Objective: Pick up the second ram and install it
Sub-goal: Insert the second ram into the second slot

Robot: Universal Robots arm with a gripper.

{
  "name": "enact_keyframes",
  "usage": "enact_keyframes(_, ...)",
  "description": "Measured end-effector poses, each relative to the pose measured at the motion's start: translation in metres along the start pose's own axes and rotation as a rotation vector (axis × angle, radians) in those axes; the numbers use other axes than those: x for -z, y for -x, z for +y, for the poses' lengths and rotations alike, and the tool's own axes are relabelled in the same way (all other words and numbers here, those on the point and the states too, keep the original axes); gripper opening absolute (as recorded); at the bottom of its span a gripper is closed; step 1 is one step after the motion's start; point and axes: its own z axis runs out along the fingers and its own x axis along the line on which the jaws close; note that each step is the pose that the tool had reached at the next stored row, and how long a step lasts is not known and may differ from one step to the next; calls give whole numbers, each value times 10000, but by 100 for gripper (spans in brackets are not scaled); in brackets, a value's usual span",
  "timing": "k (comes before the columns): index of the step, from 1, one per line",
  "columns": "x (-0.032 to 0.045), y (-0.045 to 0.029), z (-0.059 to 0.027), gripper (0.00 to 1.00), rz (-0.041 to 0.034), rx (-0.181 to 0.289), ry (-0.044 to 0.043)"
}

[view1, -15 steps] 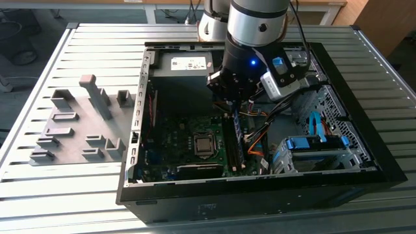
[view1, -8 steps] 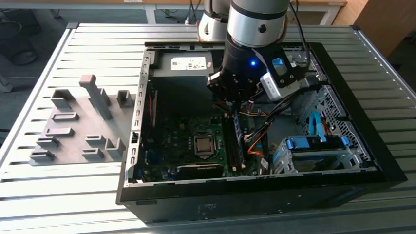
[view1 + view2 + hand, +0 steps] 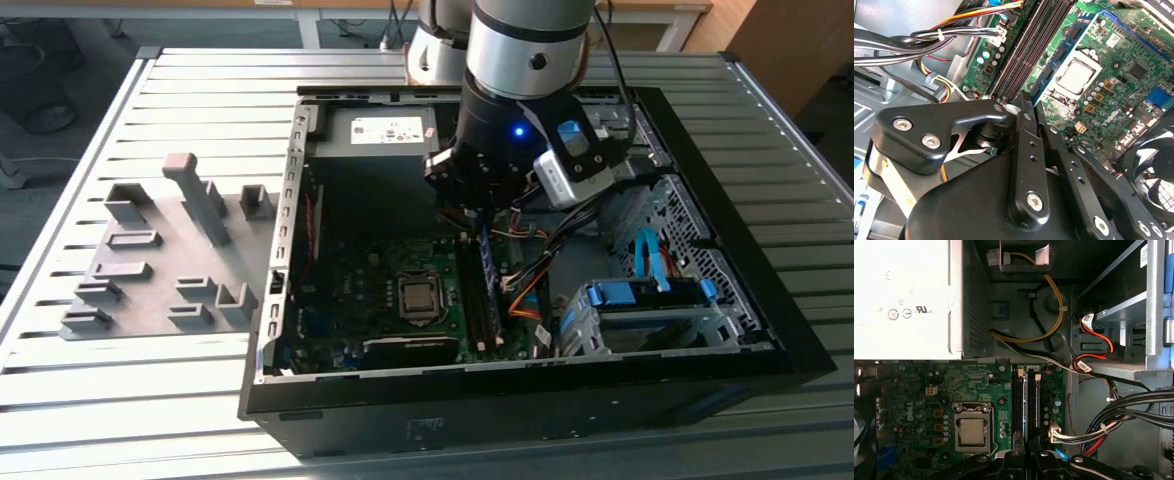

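One tool: the gripper (image 3: 1026, 107) hung inside the PC case (image 3: 747, 330), fingers drawn narrow; grip on a module could not be told.
Ram: the second ram (image 3: 486, 262) stood on edge below the fingertips, at the slot rails (image 3: 1025, 407).
Axis: long side ran twelve-to-six in the first wrist view, along the rails.
Neighbour: processor socket (image 3: 972, 432) lay at nine o'clock.
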Motion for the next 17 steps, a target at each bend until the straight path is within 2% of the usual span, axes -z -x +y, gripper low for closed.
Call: enact_keyframes(17,-52,1,1,14,0,1,-1)
